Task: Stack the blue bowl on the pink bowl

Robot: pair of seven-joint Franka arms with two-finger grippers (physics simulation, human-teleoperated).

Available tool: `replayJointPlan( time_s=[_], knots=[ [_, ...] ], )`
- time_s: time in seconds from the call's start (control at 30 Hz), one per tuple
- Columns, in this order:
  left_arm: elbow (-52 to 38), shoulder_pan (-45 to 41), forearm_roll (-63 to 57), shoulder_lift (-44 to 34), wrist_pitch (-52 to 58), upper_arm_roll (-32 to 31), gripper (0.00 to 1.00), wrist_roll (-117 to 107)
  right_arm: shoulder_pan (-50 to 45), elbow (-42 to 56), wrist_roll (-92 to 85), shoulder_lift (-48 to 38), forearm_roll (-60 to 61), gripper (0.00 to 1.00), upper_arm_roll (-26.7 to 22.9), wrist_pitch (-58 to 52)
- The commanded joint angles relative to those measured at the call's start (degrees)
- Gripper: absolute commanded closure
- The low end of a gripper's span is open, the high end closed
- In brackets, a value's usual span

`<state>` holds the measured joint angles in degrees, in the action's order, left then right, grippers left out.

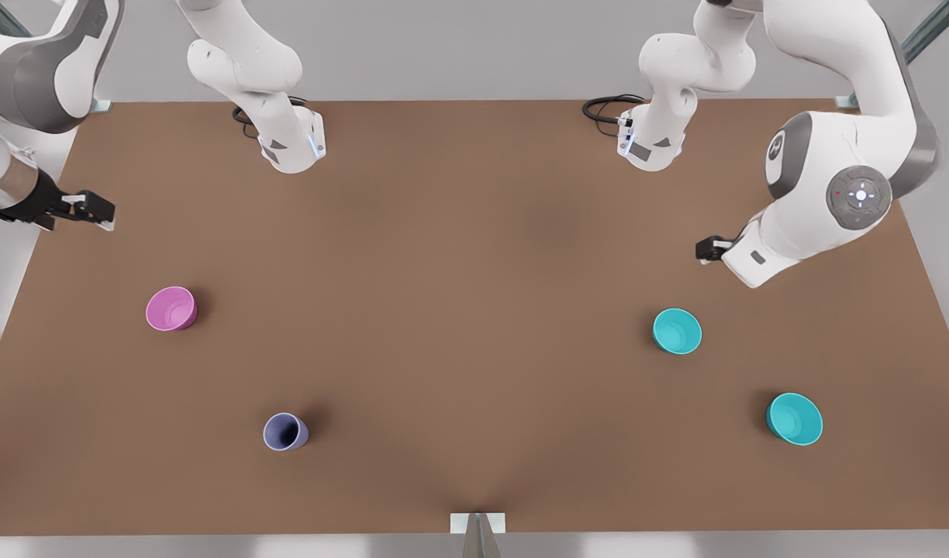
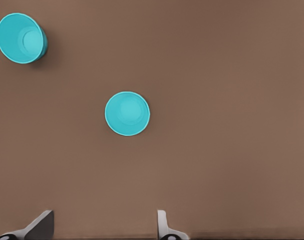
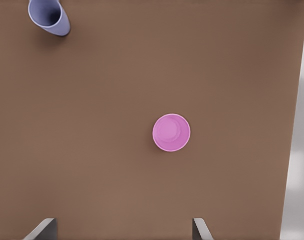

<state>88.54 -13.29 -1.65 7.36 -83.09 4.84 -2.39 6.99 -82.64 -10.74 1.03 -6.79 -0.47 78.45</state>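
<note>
Two alike turquoise blue bowls stand upright on the front view's right: one (image 1: 677, 331) (image 2: 127, 113) nearer the table's middle, the other (image 1: 794, 418) (image 2: 20, 38) closer to the front edge. The pink bowl (image 1: 171, 308) (image 3: 171, 132) stands upright on the front view's left. My left gripper (image 1: 711, 248) (image 2: 104, 227) hovers open above the table, behind the nearer turquoise bowl and apart from it. My right gripper (image 1: 94, 211) (image 3: 122, 229) hangs open over the table's left edge, behind the pink bowl, holding nothing.
A periwinkle cup (image 1: 285, 432) (image 3: 49, 16) stands near the front, right of the pink bowl in the front view. The brown table (image 1: 474, 271) lies bare between the bowls. Both arm bases (image 1: 292, 143) (image 1: 651, 143) sit at the back edge.
</note>
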Motion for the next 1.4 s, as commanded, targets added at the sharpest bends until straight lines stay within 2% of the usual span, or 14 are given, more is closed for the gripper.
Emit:
replayJointPlan(
  time_s=[0.0, 0.07, 0.1, 0.2, 0.23, 0.33, 0.43, 0.53, 0.7, 0.8, 1.0, 1.37],
  knots=[
    [-0.2, 0.5, 0.1, 0.1, 4.0, 0.3, 0.0, 0.0, -5.9, 0.0, -2.6, 0.0, 0.0, 0.0, -0.1, 0.7],
    [-0.2, 0.4, 0.1, 0.1, 4.6, 0.3, 0.0, -0.5, -5.8, 3.2, -2.8, 4.7, -0.6, 0.0, -0.1, -0.2],
    [-0.2, 0.4, 0.1, 0.0, 4.6, 0.3, 0.0, -0.6, -5.1, 7.5, -3.1, 9.8, -0.5, 0.0, -0.3, -6.9],
    [-0.5, 0.4, -0.1, 0.2, 4.7, 0.3, 0.0, -1.0, 5.4, 6.8, -3.4, 18.6, -0.7, 0.0, -0.5, -6.0],
    [-0.5, 0.5, -0.1, 0.4, 4.7, 0.3, 0.0, -0.9, 8.2, 4.9, -2.9, 21.4, -0.6, 0.0, -0.5, -2.5],
    [-1.4, -0.2, 0.2, 2.7, 5.0, -0.3, 0.0, -3.8, 13.9, -8.7, -2.4, 22.4, -0.5, 0.0, -0.6, 16.4],
    [-1.5, -0.2, -0.2, 2.7, 5.5, -0.2, 0.0, -2.5, 17.9, -9.3, -2.6, 26.0, 0.2, 0.0, -0.5, 20.1],
    [-1.5, -0.1, -0.5, 3.7, 6.5, 0.0, 0.0, 0.3, 19.3, -18.9, -3.1, 27.0, 1.1, 0.0, -0.4, 37.0],
    [-1.5, 0.4, -0.5, 3.7, 6.5, 0.6, 0.0, 1.5, 20.1, -14.4, -3.2, 31.8, 6.0, 0.0, -0.4, 44.8],
    [-1.5, 0.4, -0.5, 4.0, 6.5, 0.6, 0.0, 1.5, 20.6, -15.3, -3.2, 31.8, 7.3, 0.0, -0.5, 44.8],
    [-1.5, 0.4, -0.5, 4.2, 6.5, 0.6, 0.0, 0.9, 21.9, -24.8, -3.2, 29.5, 7.4, 0.0, -0.4, 44.5],
    [-1.6, 0.4, -0.5, 4.4, 7.2, 0.6, 0.0, 1.5, 21.5, -25.1, -2.4, 32.4, 8.5, 0.0, -0.3, 45.4]
  ],
)
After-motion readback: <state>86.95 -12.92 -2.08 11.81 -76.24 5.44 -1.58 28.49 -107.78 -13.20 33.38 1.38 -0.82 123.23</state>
